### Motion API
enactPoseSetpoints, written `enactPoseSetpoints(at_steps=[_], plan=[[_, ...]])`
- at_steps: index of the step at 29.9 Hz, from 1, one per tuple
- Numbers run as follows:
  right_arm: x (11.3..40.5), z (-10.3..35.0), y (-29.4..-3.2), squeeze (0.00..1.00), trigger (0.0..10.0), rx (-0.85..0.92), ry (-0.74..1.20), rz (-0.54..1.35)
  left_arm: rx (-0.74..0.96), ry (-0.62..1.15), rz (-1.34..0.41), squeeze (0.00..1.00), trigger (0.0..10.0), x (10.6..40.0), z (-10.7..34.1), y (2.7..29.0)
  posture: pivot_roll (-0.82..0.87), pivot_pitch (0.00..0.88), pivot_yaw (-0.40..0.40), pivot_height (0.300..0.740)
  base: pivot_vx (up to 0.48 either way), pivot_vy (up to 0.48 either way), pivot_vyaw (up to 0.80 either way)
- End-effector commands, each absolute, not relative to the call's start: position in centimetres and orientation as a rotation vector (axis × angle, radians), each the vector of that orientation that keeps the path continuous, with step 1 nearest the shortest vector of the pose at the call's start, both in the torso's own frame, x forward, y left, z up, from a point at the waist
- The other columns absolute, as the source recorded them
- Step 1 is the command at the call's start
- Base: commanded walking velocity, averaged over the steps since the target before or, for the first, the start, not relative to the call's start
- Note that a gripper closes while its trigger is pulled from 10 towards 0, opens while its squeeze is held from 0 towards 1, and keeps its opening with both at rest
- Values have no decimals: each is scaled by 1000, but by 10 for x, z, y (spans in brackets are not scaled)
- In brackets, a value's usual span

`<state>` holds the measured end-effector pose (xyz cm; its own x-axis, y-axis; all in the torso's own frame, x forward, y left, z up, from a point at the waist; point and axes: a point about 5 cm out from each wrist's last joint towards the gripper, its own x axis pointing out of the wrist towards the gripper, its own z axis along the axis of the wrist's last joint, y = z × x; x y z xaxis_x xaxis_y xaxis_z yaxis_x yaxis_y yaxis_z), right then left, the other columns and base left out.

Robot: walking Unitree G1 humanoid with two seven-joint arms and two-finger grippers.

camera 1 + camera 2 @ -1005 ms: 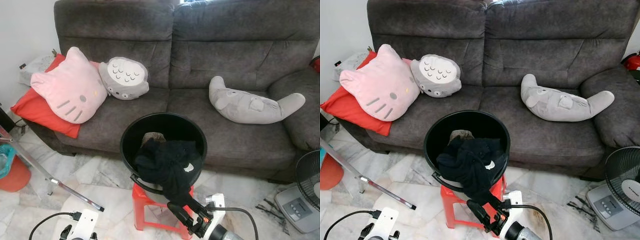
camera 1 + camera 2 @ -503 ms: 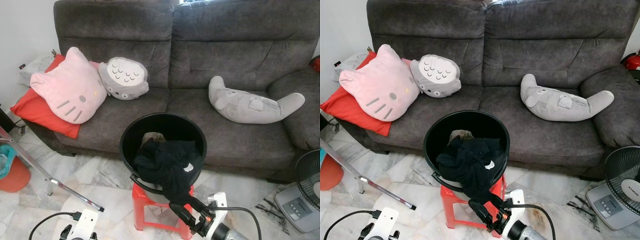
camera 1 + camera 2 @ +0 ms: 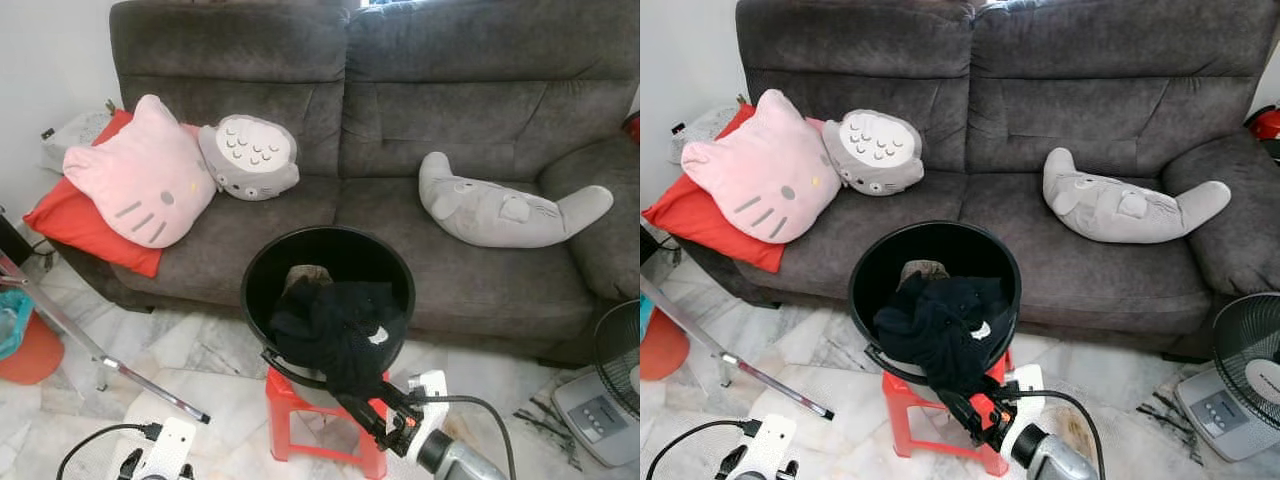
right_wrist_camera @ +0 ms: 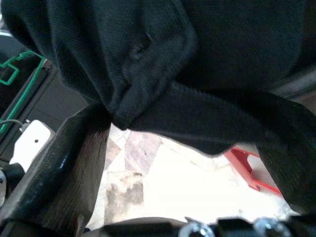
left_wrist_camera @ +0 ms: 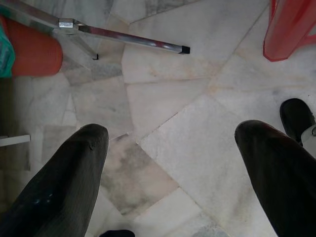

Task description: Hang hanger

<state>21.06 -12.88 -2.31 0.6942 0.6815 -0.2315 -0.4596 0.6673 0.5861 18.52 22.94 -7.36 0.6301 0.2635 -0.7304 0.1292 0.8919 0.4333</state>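
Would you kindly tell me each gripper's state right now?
Left gripper: open, holding nothing.
Right gripper: open at the hanging black fabric garment.

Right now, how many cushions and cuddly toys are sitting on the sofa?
4: a red cushion at the robot's left end, a pink cat cushion on it, a grey round plush beside that, and a grey long plush on the right seat.

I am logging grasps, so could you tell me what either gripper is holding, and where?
Nothing is held yet. The right gripper is open around the hanging fold of the black garment; the left gripper is open above the floor.
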Motion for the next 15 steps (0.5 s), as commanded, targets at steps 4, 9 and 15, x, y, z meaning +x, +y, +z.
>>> enactPoseSetpoints(at_steps=[4,9,15], plan=[[214,-23,-122,0,10000,523,452,687,506,902,81,0,10000,184,-74,233,-8,0,90,740,0,0,0],[213,-22,-121,0,10000,529,450,712,508,903,83,0,10000,184,-74,233,-6,0,89,740,0,0,0],[209,-24,-121,0,10000,498,467,740,513,903,82,0,10000,184,-74,233,-8,0,90,740,0,0,0]])
